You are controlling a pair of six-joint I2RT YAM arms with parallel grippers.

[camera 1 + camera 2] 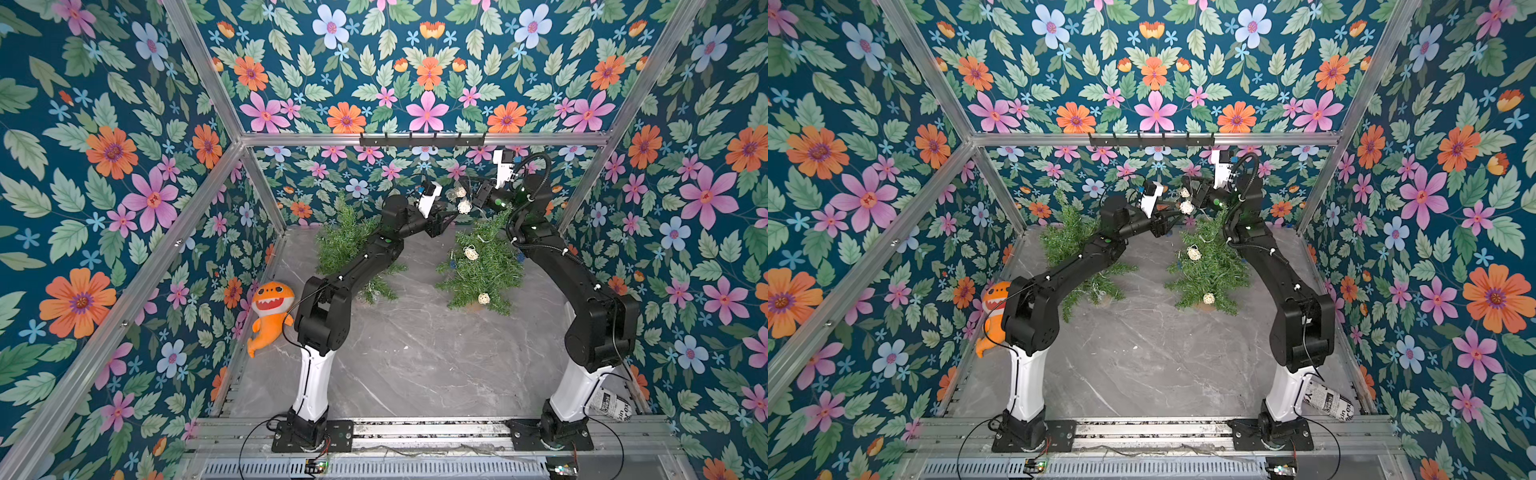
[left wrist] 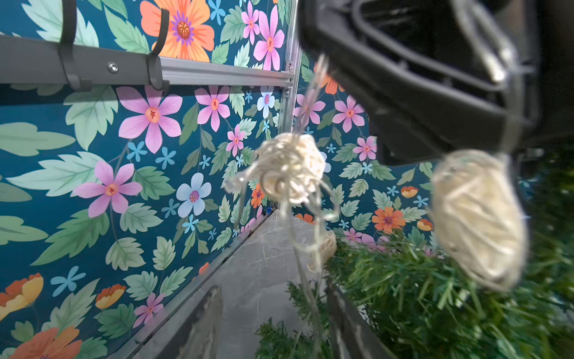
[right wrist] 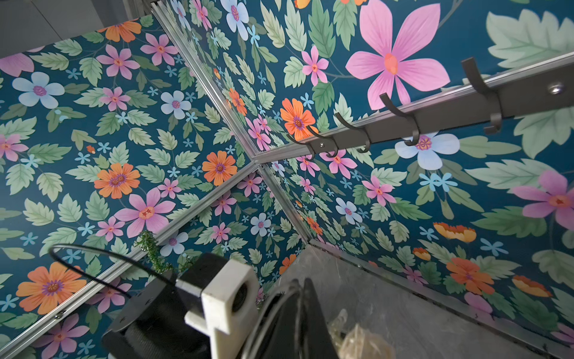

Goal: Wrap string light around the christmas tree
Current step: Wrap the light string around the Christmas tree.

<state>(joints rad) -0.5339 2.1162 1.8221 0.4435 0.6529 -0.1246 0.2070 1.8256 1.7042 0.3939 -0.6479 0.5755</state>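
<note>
Above the bristly green christmas tree (image 1: 484, 270), the right gripper (image 1: 464, 182) clenches the wiry, wicker-balled string light (image 1: 464, 206); the left gripper (image 1: 450, 216) gapes.

Plush toy (image 1: 270, 311): orange shark with an open mouth, propped at the foot of the left wall.
Hook rail (image 1: 422, 140): dark bar with a row of hooks, on the back frame.
Newsprint-covered cylinder (image 1: 611, 407): lying at the front right corner.
Table (image 1: 415, 353): grey marbled top.
Walls (image 1: 104, 166): teal floral print — pink, orange and pale-blue blooms.
</note>
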